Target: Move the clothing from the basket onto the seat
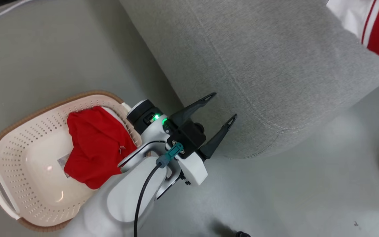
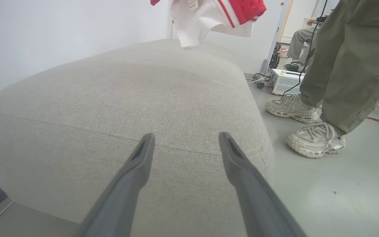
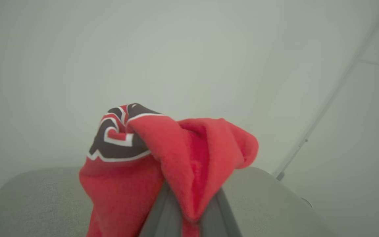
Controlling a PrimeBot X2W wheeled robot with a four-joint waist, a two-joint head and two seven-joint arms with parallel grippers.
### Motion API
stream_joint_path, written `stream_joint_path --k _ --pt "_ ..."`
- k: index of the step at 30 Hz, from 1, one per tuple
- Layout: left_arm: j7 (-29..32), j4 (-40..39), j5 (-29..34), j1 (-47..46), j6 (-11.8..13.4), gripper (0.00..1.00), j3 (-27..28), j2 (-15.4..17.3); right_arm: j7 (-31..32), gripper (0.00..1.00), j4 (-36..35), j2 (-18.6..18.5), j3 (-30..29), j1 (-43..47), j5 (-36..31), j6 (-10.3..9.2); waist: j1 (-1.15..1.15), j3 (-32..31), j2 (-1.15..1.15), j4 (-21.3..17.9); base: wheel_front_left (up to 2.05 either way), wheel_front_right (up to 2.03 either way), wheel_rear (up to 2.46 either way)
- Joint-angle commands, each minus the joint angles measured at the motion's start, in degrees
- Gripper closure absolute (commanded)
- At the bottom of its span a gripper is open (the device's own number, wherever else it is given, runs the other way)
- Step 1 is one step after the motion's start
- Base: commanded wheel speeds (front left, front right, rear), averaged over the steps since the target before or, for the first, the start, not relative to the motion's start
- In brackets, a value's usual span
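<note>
Just outside the top right of frame, right gripper (image 3: 191, 212) clamped on a red garment (image 3: 176, 148) over the seat (image 3: 44, 197), probably lowering and releasing next; left gripper (image 1: 223, 106) spread apart, empty.

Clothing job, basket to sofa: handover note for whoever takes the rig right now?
Left gripper: open, empty, pointing at the seat front, beside the basket.
Right gripper: shut on one red garment, hanging above the seat, not set down.
Done: that garment is out of the basket.
To do: lay it on the seat, then fetch the second red garment from the basket.
Note: a person's feet stand near the seat's end.
</note>
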Motion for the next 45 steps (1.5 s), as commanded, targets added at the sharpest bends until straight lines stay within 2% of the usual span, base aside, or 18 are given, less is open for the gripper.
stream_joint_path --k 1,8,13,15,19,27,28,31,32,33,34,35,36,45 --pt "0.2 -2.0 0.7 -2.6 -0.1 0.0 0.7 -0.5 -0.3 1.0 0.2 -2.8 -0.8 -1.4 0.6 0.16 0.0 4.4 0.0 3.5 0.0 0.0 0.0" --pt "0.1 -3.7 1.8 -6.5 0.1 0.0 -1.9 -1.5 -0.3 1.0 6.5 -7.9 -4.4 -9.5 1.1 0.16 0.0 10.7 0.0 9.1 0.0 0.0 0.0" --pt "0.2 -5.3 2.8 -8.3 1.3 0.0 -3.5 -1.8 -0.3 1.0 10.9 -13.8 -7.4 -16.0 0.5 0.16 0.0 15.1 0.0 13.5 0.0 0.0 0.0" --pt "0.2 -5.8 2.9 -8.5 2.0 0.0 -3.4 -1.8 -0.3 1.0 12.3 -14.9 -8.6 -17.6 0.5 0.16 0.0 16.6 0.0 14.9 0.0 0.0 0.0" --pt "-0.2 -6.3 2.6 -8.1 3.3 0.0 -3.0 -1.8 -0.3 1.0 14.6 -14.7 -9.6 -17.3 0.1 0.16 0.0 18.1 0.0 16.9 0.0 0.0 0.0" --pt "-0.8 -6.5 1.3 -8.2 4.2 0.0 -3.7 -2.0 -0.3 1.0 14.6 -10.4 -8.5 -9.0 2.6 0.16 0.0 16.5 0.0 18.5 0.0 0.0 0.0" --pt "-0.9 -6.6 1.1 -8.2 4.3 0.0 -3.7 -2.0 -0.3 0.97 14.2 -10.3 -8.4 -7.5 2.8 0.16 0.0 16.0 0.0 18.6 0.0 0.0 0.0" --pt "-0.9 -7.5 0.4 -7.9 4.7 0.0 -3.4 -2.0 -0.3 0.71 12.6 -10.1 -7.5 -2.6 3.4 0.16 0.0 14.0 0.0 18.7 0.0 0.0 0.0" --pt "-0.9 -7.5 0.4 -7.9 4.7 0.0 -3.4 -2.0 -0.3 0.71 12.6 -10.1 -7.5 -2.6 3.4 0.16 0.0 14.0 0.0 18.7 0.0 0.0 0.0" --pt "-0.9 -7.7 0.1 -7.5 4.8 0.0 -3.2 -2.0 -0.3 0.64 12.2 -9.9 -7.6 -1.0 3.8 0.16 0.0 13.3 0.0 18.7 0.0 0.0 0.0" --pt "-0.9 -7.8 -0.1 -7.2 4.8 0.0 -3.0 -2.1 -0.3 0.53 12.0 -9.8 -7.3 0.8 4.0 0.16 0.0 12.5 0.0 18.7 0.0 0.0 0.0" --pt "-0.9 -7.9 -0.2 -6.8 4.8 0.0 -2.8 -2.1 -0.3 0.35 11.6 -9.6 -7.4 2.2 4.5 0.16 0.0 11.7 0.0 18.7 0.0 0.0 0.0" --pt "-0.9 -8.0 -0.3 -6.4 4.8 0.0 -2.6 -2.1 -0.3 0.0 11.1 -9.5 -7.7 3.6 4.8 0.16 0.0 10.9 0.0 18.7 0.0 0.0 0.0" --pt "-0.9 -8.6 -1.2 -1.5 4.5 0.0 0.9 -2.1 -0.3 0.0 11.1 -7.9 -6.1 13.8 7.4 0.16 0.0 3.2 0.0 19.6 0.0 0.0 0.0"
